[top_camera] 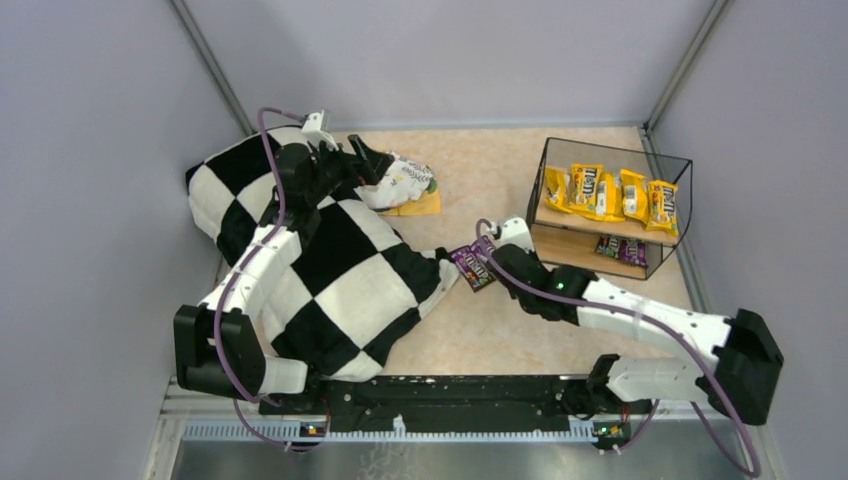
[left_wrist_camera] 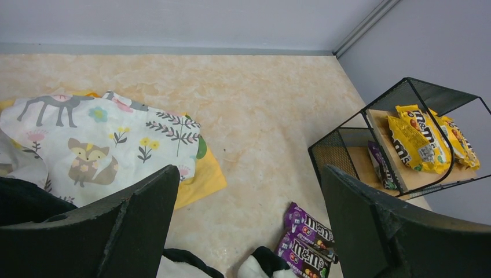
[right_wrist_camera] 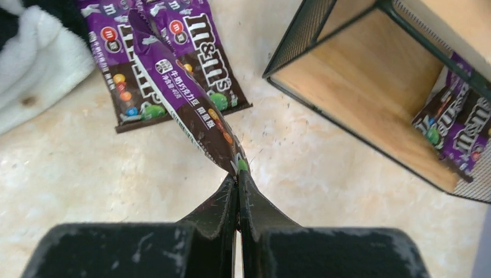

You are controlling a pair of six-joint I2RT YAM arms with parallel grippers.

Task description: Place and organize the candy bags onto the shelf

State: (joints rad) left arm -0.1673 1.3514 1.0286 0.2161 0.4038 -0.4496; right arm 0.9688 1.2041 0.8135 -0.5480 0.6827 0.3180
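Note:
My right gripper [right_wrist_camera: 237, 179] is shut on the edge of a dark purple candy bag [right_wrist_camera: 185, 110] and holds it tilted above two more purple bags [right_wrist_camera: 124, 87] lying flat on the table. In the top view this gripper [top_camera: 487, 250] is left of the shelf [top_camera: 560, 243]. The shelf's upper board carries several yellow bags [top_camera: 610, 193]. Its lower board holds purple bags [top_camera: 622, 249] at the right end, also seen in the right wrist view [right_wrist_camera: 457, 127]. My left gripper [top_camera: 372, 160] is open and empty at the far left, above a white patterned cloth.
A large black-and-white checkered cloth [top_camera: 340, 270] covers the left table under my left arm, its corner touching the purple bags. The white patterned cloth bundle [left_wrist_camera: 98, 145] lies on a flat yellow-orange piece [left_wrist_camera: 202, 182]. Grey walls enclose the table.

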